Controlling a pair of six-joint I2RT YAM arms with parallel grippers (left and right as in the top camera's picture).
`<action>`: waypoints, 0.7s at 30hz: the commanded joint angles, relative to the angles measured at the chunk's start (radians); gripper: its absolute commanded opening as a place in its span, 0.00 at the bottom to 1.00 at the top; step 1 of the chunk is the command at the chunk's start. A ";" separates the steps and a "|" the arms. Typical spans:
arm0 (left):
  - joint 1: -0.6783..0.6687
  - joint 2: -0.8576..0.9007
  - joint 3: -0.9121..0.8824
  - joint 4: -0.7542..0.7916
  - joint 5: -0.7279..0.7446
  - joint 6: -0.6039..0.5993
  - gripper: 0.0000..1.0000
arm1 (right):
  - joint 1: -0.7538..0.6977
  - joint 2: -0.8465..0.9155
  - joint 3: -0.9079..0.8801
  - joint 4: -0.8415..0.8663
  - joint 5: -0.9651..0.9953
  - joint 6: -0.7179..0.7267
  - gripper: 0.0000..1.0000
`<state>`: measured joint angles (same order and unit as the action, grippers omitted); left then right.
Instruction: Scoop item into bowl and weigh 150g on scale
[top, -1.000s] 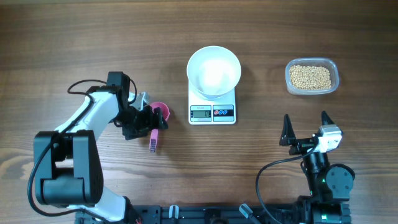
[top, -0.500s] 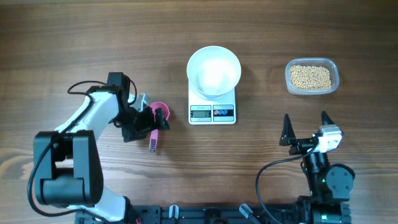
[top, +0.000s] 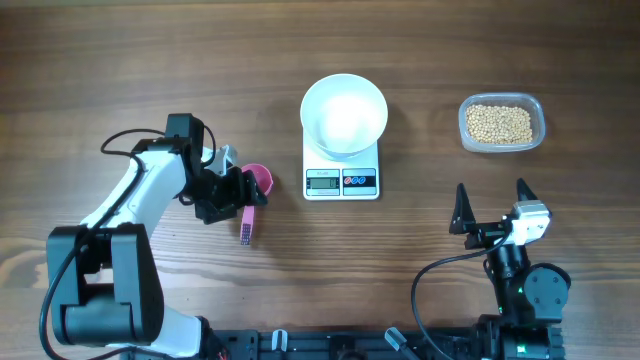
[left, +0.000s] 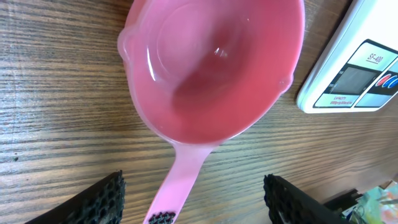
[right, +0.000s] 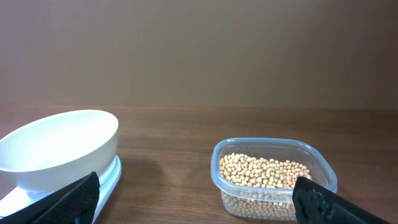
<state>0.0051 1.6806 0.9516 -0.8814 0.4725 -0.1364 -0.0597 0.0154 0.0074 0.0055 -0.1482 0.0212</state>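
**Open jaws straddle the scoop handle**

The left gripper (left: 197, 200) stands open, one finger on either side of the thin handle (left: 180, 174) of the small pink plastic scoop (left: 211, 68), not yet pinching it. The scoop looks light, stiff and slick, so a firm mid-handle grip should stop it twisting. The small round pale-tan beans (top: 499, 123), loose and likely to roll, lie in the clear rectangular plastic tub (top: 541, 128). The tub is well to the right of the deep white bowl (top: 344, 115), which sits on the white digital scale (top: 342, 195). The right gripper (top: 490, 205) hangs open.

Glossy plastic scoop (left: 211, 68), matt grained wooden table (top: 150, 60), smooth bowl (right: 62, 149), clear plastic tub (right: 216, 177).
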 joint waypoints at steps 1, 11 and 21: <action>0.005 -0.014 -0.004 0.001 -0.048 0.002 0.82 | 0.006 -0.008 -0.002 0.005 0.011 0.005 1.00; 0.006 -0.018 -0.003 -0.018 -0.047 -0.008 1.00 | 0.006 -0.008 -0.002 0.005 0.011 0.005 1.00; 0.043 -0.352 0.005 -0.097 -0.125 -0.216 1.00 | 0.006 -0.008 -0.002 0.005 0.011 0.006 1.00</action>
<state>0.0284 1.5105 0.9516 -0.9577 0.4236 -0.2249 -0.0597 0.0154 0.0074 0.0055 -0.1482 0.0212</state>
